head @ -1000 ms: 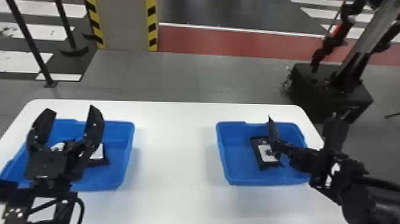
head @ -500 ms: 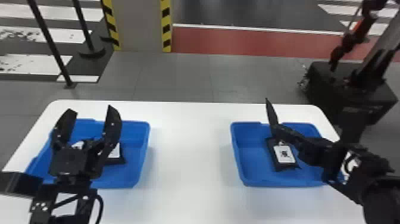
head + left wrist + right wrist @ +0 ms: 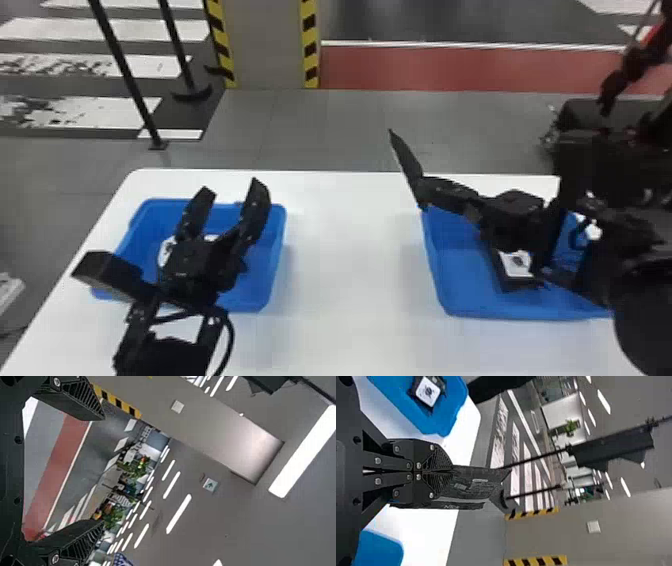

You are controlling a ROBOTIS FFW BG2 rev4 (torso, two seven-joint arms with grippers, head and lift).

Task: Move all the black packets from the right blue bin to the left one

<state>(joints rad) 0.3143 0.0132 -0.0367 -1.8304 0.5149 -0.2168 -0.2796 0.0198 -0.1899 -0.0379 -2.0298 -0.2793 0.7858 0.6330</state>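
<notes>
Find black packet (image 3: 472, 487) clenched by one end in R gripper (image 3: 451, 471), held up nr inner side of R bin (image 3: 452, 282). Carry high over worktop (image 3: 345, 280), centre above L bin (image 3: 272, 260), lower w/in rim, then release; avoid L gripper (image 3: 232, 189), spread wide over same bin.

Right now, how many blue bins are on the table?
2. One blue bin is on the left of the white table, partly behind the left gripper. The other blue bin is on the right, partly behind the right gripper.
</notes>
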